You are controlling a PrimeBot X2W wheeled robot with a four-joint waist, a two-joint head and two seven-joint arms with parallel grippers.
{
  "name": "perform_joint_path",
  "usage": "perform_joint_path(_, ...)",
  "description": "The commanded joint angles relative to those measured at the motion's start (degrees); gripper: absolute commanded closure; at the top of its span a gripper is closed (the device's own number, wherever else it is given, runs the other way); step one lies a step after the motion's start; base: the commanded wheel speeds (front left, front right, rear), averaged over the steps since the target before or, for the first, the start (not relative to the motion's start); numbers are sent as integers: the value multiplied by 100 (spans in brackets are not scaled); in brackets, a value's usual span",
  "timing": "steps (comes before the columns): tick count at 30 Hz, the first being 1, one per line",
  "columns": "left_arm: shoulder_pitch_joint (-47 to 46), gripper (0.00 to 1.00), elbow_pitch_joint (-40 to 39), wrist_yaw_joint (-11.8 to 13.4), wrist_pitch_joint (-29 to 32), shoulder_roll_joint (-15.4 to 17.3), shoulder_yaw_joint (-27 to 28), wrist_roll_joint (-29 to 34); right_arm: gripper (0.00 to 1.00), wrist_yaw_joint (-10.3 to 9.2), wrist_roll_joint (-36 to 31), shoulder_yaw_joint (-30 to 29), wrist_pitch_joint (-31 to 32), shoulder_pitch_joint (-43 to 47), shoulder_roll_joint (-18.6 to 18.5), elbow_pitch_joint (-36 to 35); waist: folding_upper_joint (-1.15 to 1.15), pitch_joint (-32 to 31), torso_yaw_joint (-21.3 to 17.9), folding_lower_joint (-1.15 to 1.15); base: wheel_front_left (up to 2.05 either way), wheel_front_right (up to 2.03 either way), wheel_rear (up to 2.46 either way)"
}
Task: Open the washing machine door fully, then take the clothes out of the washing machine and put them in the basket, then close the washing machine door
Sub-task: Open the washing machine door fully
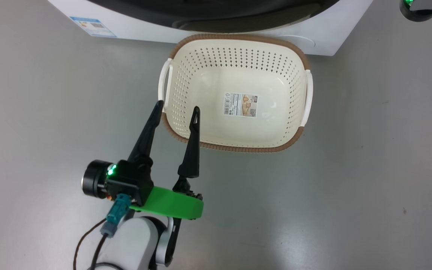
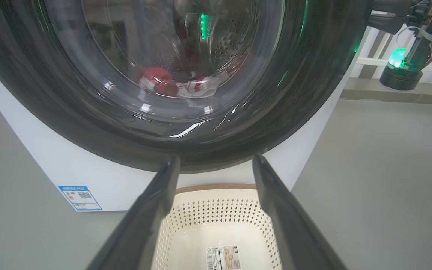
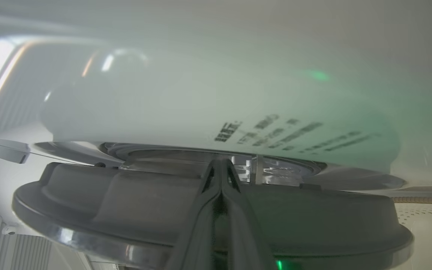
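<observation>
Head view: my left gripper (image 1: 178,105) is spread wide and holds nothing, tips over the near-left corner of the basket (image 1: 238,37). Basket is empty, on the floor (image 1: 51,131) just in front of the washing machine (image 1: 144,33), with the black door (image 1: 208,11) along the far edge. Left wrist view: looks along those spread fingers at the door front. The clothes (image 2: 156,80), red with white, lie low in the drum (image 2: 234,37), seen through the door, so nothing's out yet. Right wrist view: right gripper (image 3: 221,165) fingers pressed together with nothing between, tips at the seam where the door edge meets the machine front. Touching or not, can't tell. Handling guess: door stiff, hinged, weighty, glossy rim likely slippery, so hook behind its edge rather than pinch the face. Clothes soft, light, limp, so grab a bunched fold. For the clothes I rely on the left wrist view, for the seam edge-on the right wrist view. The head view adds the whole basket, which the left wrist view crops.
</observation>
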Motion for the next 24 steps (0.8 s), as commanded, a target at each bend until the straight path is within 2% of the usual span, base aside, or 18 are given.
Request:
perform_joint_path(1, -70, 0, -167, 56, -69, 79, 133, -43, 100, 3, -42, 46, 56, -136, 98, -118, 0, 12, 7, 0, 0, 0, 0)
perform_joint_path(24, -127, 0, -47, 59, -69, 79, 129, -42, 100, 3, 178, 62, 959, 137, 68, -128, 0, -60, -33, 0, 0, 0, 0)
